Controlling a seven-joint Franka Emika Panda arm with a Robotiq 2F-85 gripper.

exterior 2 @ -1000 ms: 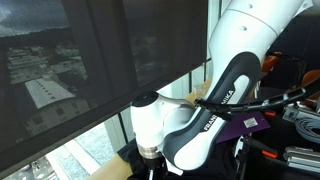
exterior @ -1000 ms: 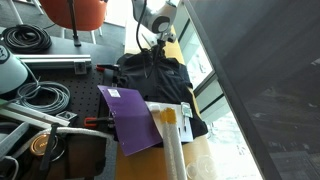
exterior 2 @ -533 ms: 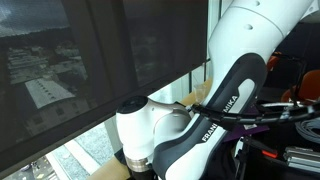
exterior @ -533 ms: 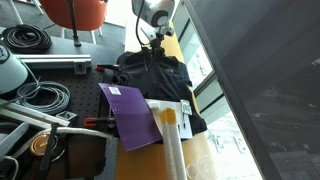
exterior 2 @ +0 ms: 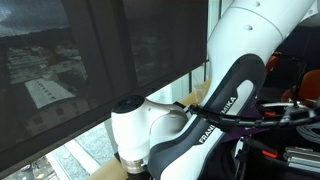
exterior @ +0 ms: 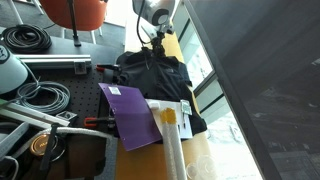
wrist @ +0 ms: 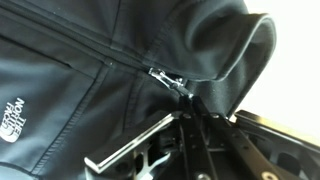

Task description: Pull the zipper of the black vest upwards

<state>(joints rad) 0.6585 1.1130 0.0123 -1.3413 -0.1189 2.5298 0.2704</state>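
Observation:
The black vest [exterior: 155, 75] lies rumpled on the table, its collar toward the far end. In the wrist view the vest [wrist: 70, 70] fills the frame, with its zipper running diagonally to a silver zipper pull [wrist: 165, 77] just below the collar [wrist: 225, 45]. My gripper [wrist: 188, 104] is shut, its fingertips pinched together on the tab of the zipper pull. In an exterior view the gripper [exterior: 158, 42] stands at the vest's far end. In the view from the window side the gripper is below the picture's edge and the arm [exterior 2: 200, 120] hides part of the vest.
A flat purple sheet [exterior: 130, 115] lies beside the vest's near end. Coiled black cables [exterior: 25, 40] lie on the bench by an orange chair [exterior: 75, 12]. A white tube [exterior: 172, 140] lies in front. A window runs along the table's side.
The arm's wrist has shifted a little toward the vest's collar end. The vest and the purple sheet have shifted slightly toward the far end; the other things have not visibly moved.

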